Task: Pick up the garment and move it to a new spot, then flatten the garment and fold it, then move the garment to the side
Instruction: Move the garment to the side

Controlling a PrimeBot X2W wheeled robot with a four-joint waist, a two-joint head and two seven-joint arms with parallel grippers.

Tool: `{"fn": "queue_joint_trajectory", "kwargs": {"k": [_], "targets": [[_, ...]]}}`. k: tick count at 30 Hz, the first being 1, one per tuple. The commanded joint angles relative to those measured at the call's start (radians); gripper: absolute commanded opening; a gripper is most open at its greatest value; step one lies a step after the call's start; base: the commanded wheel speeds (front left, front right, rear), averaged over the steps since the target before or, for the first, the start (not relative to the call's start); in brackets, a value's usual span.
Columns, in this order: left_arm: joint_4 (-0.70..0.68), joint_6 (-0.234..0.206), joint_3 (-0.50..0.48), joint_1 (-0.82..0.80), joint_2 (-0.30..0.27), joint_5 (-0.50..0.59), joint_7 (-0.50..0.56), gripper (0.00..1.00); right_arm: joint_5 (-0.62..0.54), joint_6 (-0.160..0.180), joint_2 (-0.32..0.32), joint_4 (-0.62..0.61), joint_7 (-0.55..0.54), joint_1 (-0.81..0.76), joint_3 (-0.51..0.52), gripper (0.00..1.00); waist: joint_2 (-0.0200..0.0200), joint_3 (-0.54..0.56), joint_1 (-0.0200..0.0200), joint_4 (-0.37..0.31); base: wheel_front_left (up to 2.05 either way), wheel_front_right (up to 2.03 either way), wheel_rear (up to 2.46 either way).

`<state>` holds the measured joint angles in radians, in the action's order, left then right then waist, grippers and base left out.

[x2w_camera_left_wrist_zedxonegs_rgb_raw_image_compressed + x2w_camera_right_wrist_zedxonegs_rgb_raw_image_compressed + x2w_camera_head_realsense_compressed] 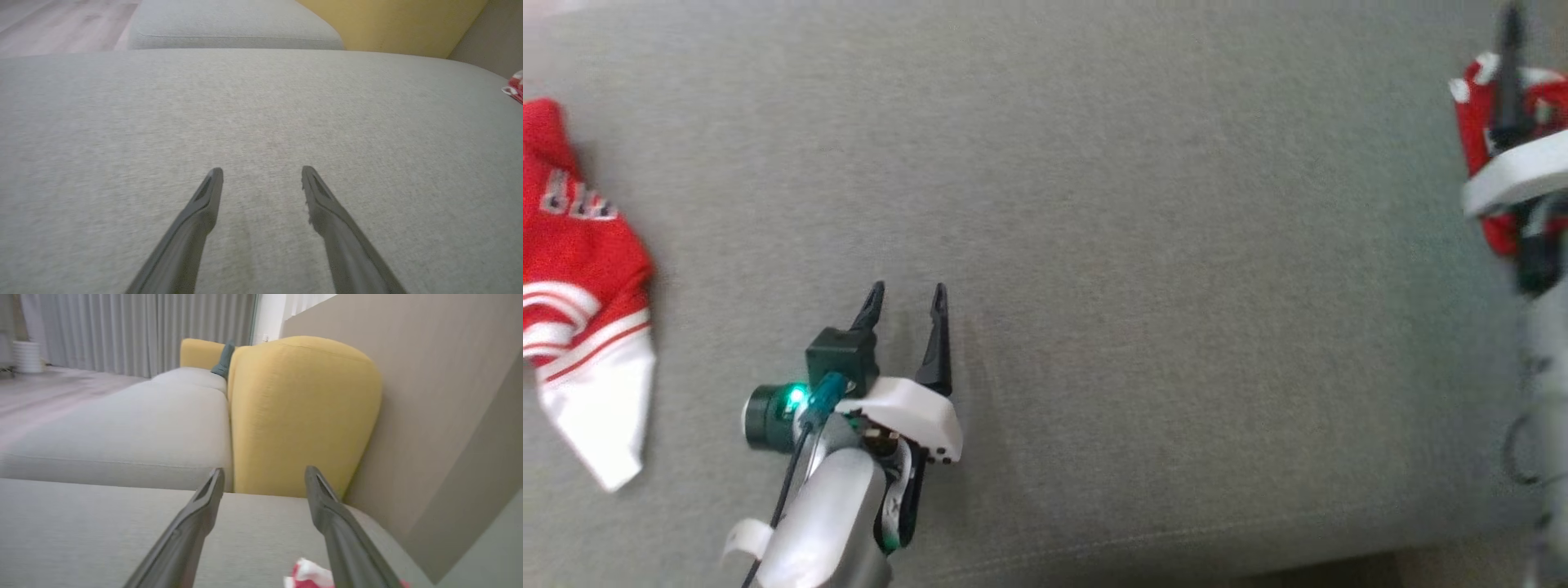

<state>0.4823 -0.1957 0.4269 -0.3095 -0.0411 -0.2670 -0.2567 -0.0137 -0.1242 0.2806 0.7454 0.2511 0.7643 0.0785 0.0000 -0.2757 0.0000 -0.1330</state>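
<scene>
**Left gripper** (907,296): jaws spread wide, nothing between them. You have it over the bare grey sofa cushion (1176,245), fingers pointing away from the robot. The tips do not touch the fabric.

**Red jersey** (580,269): crumpled, with white lettering and a white striped hem. It lies on the cushion well off to the left gripper's left, apart from it.

**Right gripper** (264,473): jaws also spread wide, holding nothing. In its wrist view a red-and-white cloth (305,575) shows low between the two fingers, close to the right-hand one. You cannot tell if there is contact. In the head view this cloth sits beneath that gripper, blurred. In the left wrist view a sliver of it shows far to the left gripper's right, well apart.

Two red-and-white pieces are logged. Which one is the task's garment cannot be told.

**Ahead of the right gripper:** a yellow back cushion (302,412). A beige wall panel (429,396) stands to its right and a second grey seat (122,424) to its left. Grey curtains (122,330) hang beyond.
</scene>
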Motion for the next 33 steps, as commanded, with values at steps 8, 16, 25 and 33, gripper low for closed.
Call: {"fn": "queue_joint_trajectory", "kwargs": {"k": [8, 16, 25, 33], "targets": [[-0.068, -0.032, -0.08, 0.059, -0.009, 0.043, -0.005, 1.0, 0.061, -0.007, -0.123, -0.155, 0.011, -0.187, -0.054, 1.0, 0.0, 0.105, 0.0, 0.135, 0.0, 0.0, 0.0], [-0.118, -0.04, -0.162, 0.157, -0.009, 0.1, -0.005, 1.0, 0.086, -0.007, -0.218, -0.185, 0.011, -0.397, -0.061, 1.0, 0.0, 0.181, 0.0, 0.199, 0.0, 0.0, 0.0], [-0.137, -0.035, -0.232, 0.229, -0.009, 0.116, -0.005, 1.0, 0.139, -0.007, -0.23, -0.17, 0.011, -0.485, -0.117, 1.0, 0.0, 0.237, 0.0, 0.178, 0.0, 0.0, 0.0], [-0.15, -0.03, -0.24, 0.234, -0.009, 0.115, -0.005, 1.0, 0.149, -0.007, -0.23, -0.175, 0.011, -0.486, -0.129, 1.0, 0.0, 0.228, 0.0, 0.193, 0.0, 0.0, 0.0]]}}
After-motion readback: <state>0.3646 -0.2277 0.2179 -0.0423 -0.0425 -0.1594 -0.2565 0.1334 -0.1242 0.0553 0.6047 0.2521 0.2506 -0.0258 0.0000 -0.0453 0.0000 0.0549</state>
